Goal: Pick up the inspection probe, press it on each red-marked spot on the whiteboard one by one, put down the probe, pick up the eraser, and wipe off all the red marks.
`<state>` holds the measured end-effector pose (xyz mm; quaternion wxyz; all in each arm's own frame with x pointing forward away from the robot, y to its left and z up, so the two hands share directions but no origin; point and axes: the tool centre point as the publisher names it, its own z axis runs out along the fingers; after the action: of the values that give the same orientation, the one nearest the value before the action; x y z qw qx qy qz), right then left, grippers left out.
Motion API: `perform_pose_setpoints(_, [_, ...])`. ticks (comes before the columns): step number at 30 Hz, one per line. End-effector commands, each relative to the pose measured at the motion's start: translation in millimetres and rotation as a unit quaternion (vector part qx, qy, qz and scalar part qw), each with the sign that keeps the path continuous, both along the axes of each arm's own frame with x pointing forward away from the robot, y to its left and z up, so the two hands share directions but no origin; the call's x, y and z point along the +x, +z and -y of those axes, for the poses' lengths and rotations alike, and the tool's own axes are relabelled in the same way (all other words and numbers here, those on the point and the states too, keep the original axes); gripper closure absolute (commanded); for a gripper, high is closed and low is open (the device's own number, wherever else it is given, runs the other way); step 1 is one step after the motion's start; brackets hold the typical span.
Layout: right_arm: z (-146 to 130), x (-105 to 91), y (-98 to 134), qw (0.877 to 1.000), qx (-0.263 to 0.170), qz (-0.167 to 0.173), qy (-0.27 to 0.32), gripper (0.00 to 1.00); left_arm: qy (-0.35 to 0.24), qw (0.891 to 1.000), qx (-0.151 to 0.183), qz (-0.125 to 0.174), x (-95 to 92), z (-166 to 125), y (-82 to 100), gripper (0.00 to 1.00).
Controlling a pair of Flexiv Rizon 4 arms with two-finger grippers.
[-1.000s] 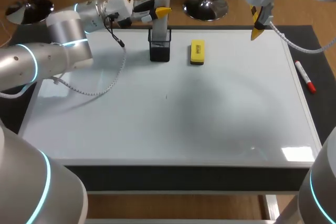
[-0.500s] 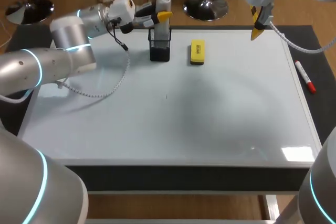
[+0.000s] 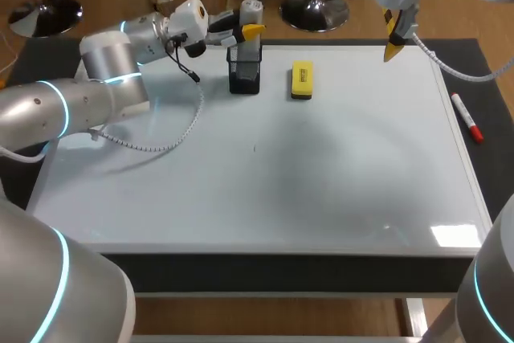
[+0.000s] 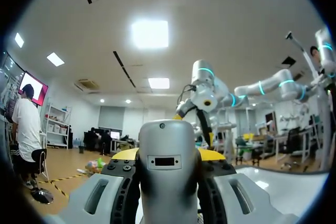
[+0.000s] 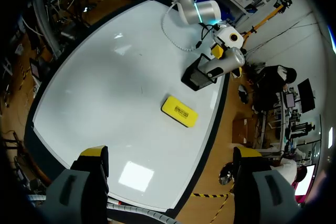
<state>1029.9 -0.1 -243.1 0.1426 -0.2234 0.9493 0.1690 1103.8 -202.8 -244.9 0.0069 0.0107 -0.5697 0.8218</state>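
Head view: probe point(image 3: 251, 10) stands near-upright, gripped by left hand point(image 3: 247, 30).

Bright, even overhead light. White glare patch on whiteboard point(image 3: 321, 190) near front right corner; faint soft shadow across its middle.

White whiteboard point(image 3: 281, 174) flat on dark table point(image 3: 482, 62). Near far edge of board: black holder point(image 3: 244, 74), yellow eraser point(image 3: 301, 80) beside it (apart, not touching). Red-capped marker point(image 3: 467, 118) off board, on right strip.
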Motion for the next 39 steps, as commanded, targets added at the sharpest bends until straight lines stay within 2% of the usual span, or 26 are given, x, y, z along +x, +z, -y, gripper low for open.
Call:
perform_pose_setpoints(1, [0.5, 0.0, 0.8, 1.0, -0.002, -0.001, 0.001, 0.0, 0.0, 1.0, 0.002, -0.001, 2.0, -0.2, -2.1, 1.0])
perform_pose_setpoints(7, [0.5, 0.0, 0.8, 1.0, -0.002, -0.001, 0.001, 0.0, 0.003, 1.0, 0.014, -0.007, 3.1, -2.1, -5.2, 1.0])
perform_pose_setpoints(9, [0.5, 0.0, 0.8, 1.0, -0.002, -0.001, 0.001, 0.0, 0.002, 1.0, 0.018, -0.008, 3.2, -2.6, -5.9, 0.64])
perform_pose_setpoints(10, [0.5, 0.0, 0.8, 1.0, -0.002, -0.001, 0.001, 0.0, 0.002, 1.0, 0.018, -0.008, 3.3, -2.7, -6.1, 0.55])
perform_pose_setpoints(12, [0.5, 0.0, 0.8, 1.0, -0.002, -0.001, 0.001, 0.0, 0.001, 1.0, 0.019, -0.008, 3.3, -3.0, -6.5, 0.55])
perform_pose_setpoints(13, [0.5, 0.0, 0.8, 1.0, -0.002, -0.001, 0.001, 0.0, 0.001, 1.0, 0.019, -0.008, 3.3, -3.2, -6.6, 0.5])
perform_pose_setpoints(14, [0.5, 0.0, 0.8, 1.0, -0.002, -0.001, 0.001, 0.0, 0.001, 1.0, 0.02, -0.009, 3.3, -3.3, -6.6, 0.19])
perform_pose_setpoints(15, [0.5, 0.0, 0.8, 1.0, -0.002, -0.001, 0.001, 0.0, 0.0, 1.0, 0.02, -0.009, 3.2, -3.4, -6.6, 0.06])
perform_pose_setpoints(17, [0.5, 0.0, 0.8, 1.0, -0.002, -0.001, 0.001, 0.0, 0.0, 1.0, 0.021, -0.008, 2.2, -4.3, -6.0, 0.0])
perform_pose_setpoints(22, [0.5, 0.0, 0.8, 1.0, -0.002, -0.001, 0.001, 0.0, 0.0, 1.0, 0.03, -0.003, 1.2, -6.8, -3.5, 0.0])
perform_pose_setpoints(27, [0.5, 0.0, 0.8, 1.0, -0.002, -0.001, 0.001, 0.0, 0.001, 0.998, 0.058, 0.012, -1.3, -10.4, 1.3, 0.0])
perform_pose_setpoints(31, [0.5, 0.0, 0.8, 1.0, -0.002, -0.001, 0.001, 0.0, 0.011, 0.994, 0.105, 0.03, -5.0, -13.7, 6.0, 0.0])
perform_pose_setpoints(33, [0.5, 0.0, 0.8, 1.0, -0.002, -0.001, 0.001, 0.0, 0.009, 0.993, 0.114, 0.04, -7.2, -14.8, 8.3, 0.0])
perform_pose_setpoints(36, [0.5, 0.0, 0.8, 1.0, -0.002, -0.001, 0.001, 0.0, 0.016, 0.988, 0.142, 0.055, -10.8, -18.6, 11.9, 0.0])
perform_pose_setpoints(38, [0.5, 0.0, 0.8, 1.0, -0.002, -0.001, 0.001, 0.0, 0.027, 0.983, 0.172, 0.066, -12.5, -20.5, 13.2, 0.0])
perform_pose_setpoints(39, [0.5, 0.0, 0.8, 1.0, -0.002, -0.001, 0.001, 0.0, 0.031, 0.982, 0.175, 0.071, -13.5, -21.2, 13.5, 0.0])
